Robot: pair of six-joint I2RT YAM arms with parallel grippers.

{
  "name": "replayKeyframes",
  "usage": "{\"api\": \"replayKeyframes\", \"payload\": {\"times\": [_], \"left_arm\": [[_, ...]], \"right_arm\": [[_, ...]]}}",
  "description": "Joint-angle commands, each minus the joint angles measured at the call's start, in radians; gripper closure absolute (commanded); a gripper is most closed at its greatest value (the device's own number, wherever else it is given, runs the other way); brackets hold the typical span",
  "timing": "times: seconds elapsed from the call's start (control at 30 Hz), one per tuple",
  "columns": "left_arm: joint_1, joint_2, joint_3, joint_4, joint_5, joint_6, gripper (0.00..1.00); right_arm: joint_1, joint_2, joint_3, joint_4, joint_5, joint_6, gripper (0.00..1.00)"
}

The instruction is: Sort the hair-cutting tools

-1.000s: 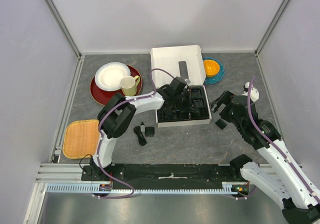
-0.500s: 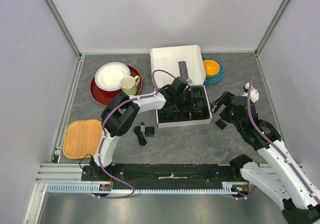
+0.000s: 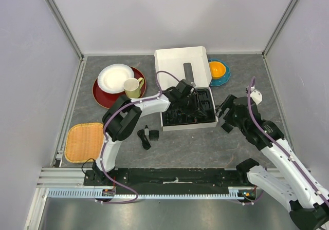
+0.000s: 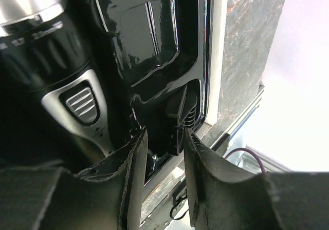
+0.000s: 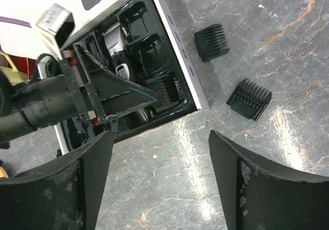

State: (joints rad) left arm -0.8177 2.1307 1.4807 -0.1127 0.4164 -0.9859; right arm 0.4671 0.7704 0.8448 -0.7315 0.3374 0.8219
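1. Clipper [image 4: 51, 55]: black w/ silver trim, ridged switch, lies in tray [image 4: 154, 50].
2. L gripper [image 4: 164, 137] at a small black comb [image 4: 179, 118] in tray; can't tell if it grips.
3. R gripper [image 5: 160, 137] wide apart, empty, near 2 ribbed black combs [image 5: 212, 42] on table [image 5: 288, 35].

This was a robotics lab test cell. A grey stone-patterned desk [image 3: 205, 148] sat boxed in by plain pale walls [image 3: 175, 14] framed with aluminium posts [image 3: 60, 22]. At 6 o'clock a slotted metal rail [image 3: 175, 181] carried two white-and-black arms [image 3: 128, 114] trailing purple cables [image 3: 165, 72]. Staged props, stacked plates [image 3: 114, 78], a mug [image 3: 133, 88] and a woven mat [image 3: 85, 141], lay from 9 to 11 o'clock.
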Motion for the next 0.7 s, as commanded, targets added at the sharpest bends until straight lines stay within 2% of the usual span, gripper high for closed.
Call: {"api": "replayKeyframes", "payload": {"times": [0.0,0.03,0.07,0.27,0.37,0.47,0.57,0.67], "left_arm": [[-0.001,-0.109,0.003,-0.048,-0.083,0.081,0.61],[-0.001,-0.121,-0.002,-0.054,-0.093,0.085,0.61],[0.000,-0.142,-0.011,-0.058,-0.112,0.099,0.62],[0.012,-0.230,-0.034,-0.097,-0.162,0.173,0.67],[0.028,-0.270,-0.068,-0.107,-0.182,0.203,0.69],[0.046,-0.325,-0.115,-0.107,-0.202,0.226,0.70],[0.069,-0.379,-0.169,-0.107,-0.211,0.245,0.71],[0.086,-0.423,-0.215,-0.105,-0.211,0.259,0.70]], "right_arm": [[-0.002,0.032,0.002,0.007,-0.020,-0.015,0.23],[-0.002,0.047,-0.004,0.026,-0.032,-0.020,0.28],[-0.002,0.055,-0.009,0.038,-0.056,-0.024,0.40],[-0.002,0.182,-0.038,0.144,-0.138,-0.061,0.77],[-0.002,0.257,-0.055,0.214,-0.147,-0.084,0.87],[-0.002,0.352,-0.053,0.282,-0.166,-0.113,0.90],[-0.002,0.453,-0.018,0.307,-0.169,-0.154,1.00],[-0.001,0.515,0.005,0.320,-0.158,-0.182,1.00]]}}
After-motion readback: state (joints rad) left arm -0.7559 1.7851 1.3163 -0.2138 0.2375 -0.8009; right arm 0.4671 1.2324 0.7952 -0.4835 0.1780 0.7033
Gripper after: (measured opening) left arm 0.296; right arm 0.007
